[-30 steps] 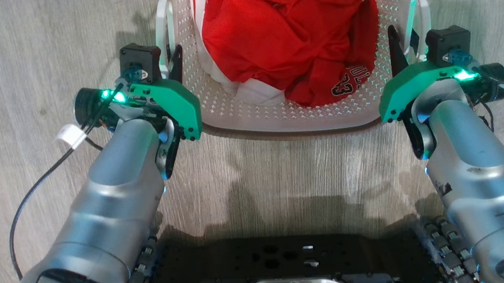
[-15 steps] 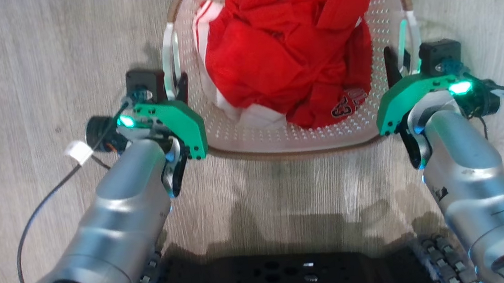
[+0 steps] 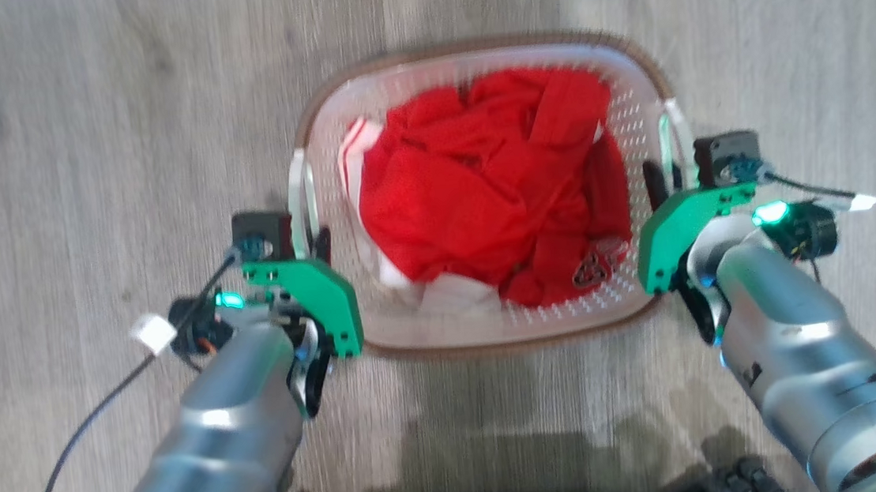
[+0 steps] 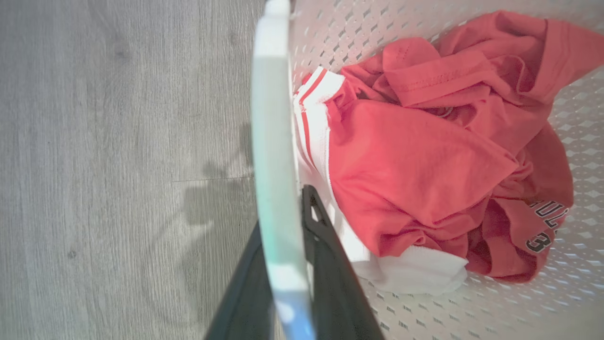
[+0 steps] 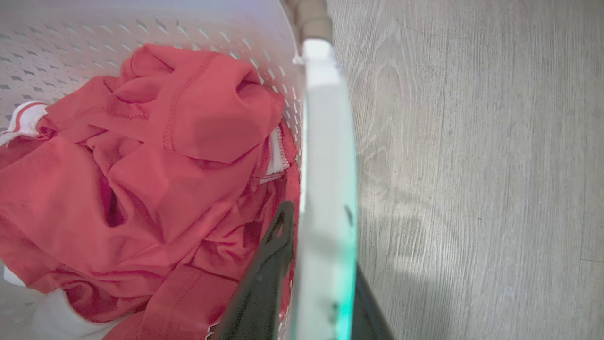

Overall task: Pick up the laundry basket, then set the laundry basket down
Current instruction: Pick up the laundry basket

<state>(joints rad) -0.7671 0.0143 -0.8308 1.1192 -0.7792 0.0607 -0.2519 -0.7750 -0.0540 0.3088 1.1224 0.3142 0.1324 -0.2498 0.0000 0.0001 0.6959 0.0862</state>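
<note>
- Floor of grey wood-look planks (image 3: 77,111) lies beneath everything.
- Small oval white perforated plastic laundry basket with a brown woven-look rim (image 3: 523,314) is between both arms; probably light, stiff-walled yet slightly springy.
- Crumpled red jersey (image 3: 481,195) inside is soft and adds little weight.
- White left handle (image 4: 271,141) and right handle (image 5: 328,141) are the natural holds.
- Left gripper (image 4: 283,212) fingers pinch the left handle; right gripper (image 5: 325,226) fingers are clamped on the right handle.

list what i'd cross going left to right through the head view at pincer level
white cable tag → left pincer → red clothes lying in the laundry basket → right pincer → second cable tag
</note>
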